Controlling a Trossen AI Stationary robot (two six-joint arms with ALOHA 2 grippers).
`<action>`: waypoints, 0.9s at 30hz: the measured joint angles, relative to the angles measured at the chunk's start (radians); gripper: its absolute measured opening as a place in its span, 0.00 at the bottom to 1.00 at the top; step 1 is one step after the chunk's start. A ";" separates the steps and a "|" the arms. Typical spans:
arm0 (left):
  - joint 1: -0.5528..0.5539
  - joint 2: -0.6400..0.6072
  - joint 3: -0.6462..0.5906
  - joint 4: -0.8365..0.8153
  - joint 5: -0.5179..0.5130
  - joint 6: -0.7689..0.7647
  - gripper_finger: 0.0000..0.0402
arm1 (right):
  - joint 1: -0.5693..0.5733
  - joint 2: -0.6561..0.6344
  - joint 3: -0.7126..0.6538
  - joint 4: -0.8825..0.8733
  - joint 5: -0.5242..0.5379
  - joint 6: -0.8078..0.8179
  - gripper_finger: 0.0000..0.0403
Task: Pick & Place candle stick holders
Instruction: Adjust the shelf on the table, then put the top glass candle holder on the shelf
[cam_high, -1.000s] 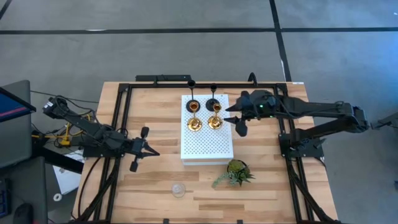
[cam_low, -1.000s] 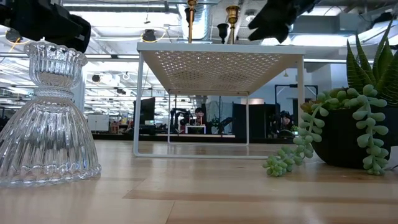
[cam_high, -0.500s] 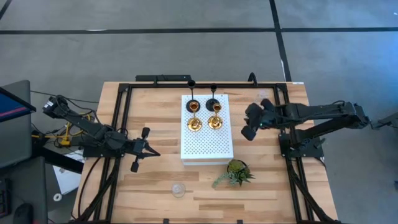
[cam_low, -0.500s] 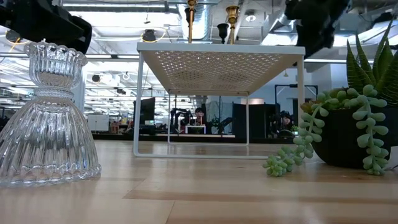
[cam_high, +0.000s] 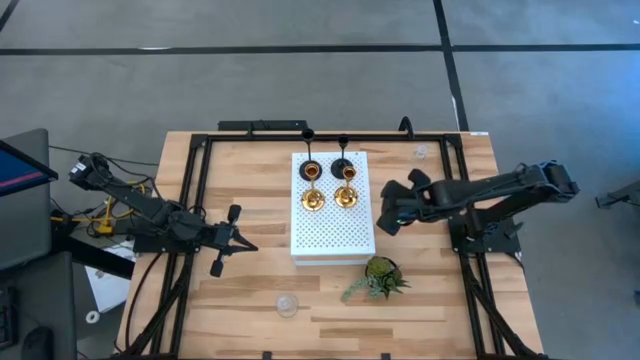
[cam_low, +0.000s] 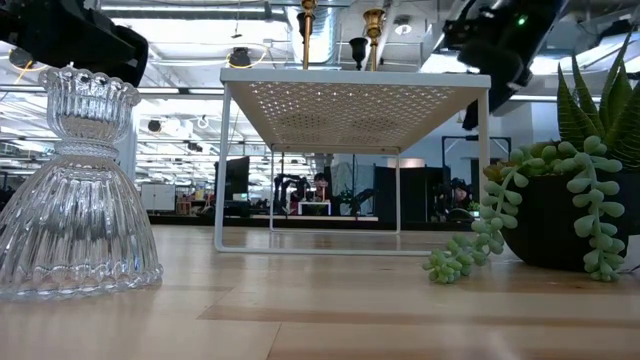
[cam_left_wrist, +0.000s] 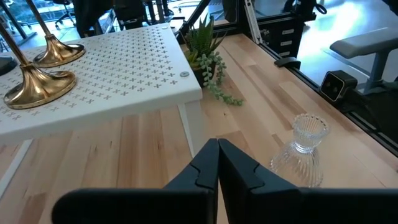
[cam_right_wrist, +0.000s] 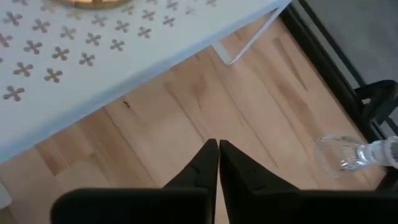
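Both the left gripper (cam_high: 238, 245) and right gripper (cam_high: 385, 218) have empty, closed jaws, while the glass holder (cam_high: 288, 305), near the desk's (cam_high: 440, 300) front edge, looks fragile, slippery and bottom-heavy, best taken at its narrow neck.

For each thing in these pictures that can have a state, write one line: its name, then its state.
Gold holders: upright on the white board.
Black holders: upright at the board's back edge.
Front glass holder: upright on the table.
Far glass holder: upright on the table.
Left claw: shut, empty.
Right claw: shut, empty, beside the board.
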 joint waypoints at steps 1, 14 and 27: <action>0.000 0.000 0.000 0.000 0.000 0.000 0.02 | 0.000 0.015 0.000 0.007 0.000 0.000 0.01; 0.000 0.000 0.000 -0.001 -0.049 0.072 0.02 | -0.192 0.079 -0.013 0.290 -0.159 -0.371 0.00; 0.000 0.000 0.000 -0.005 -0.073 0.057 0.02 | -0.519 -0.225 -0.502 0.757 -0.363 -0.362 0.00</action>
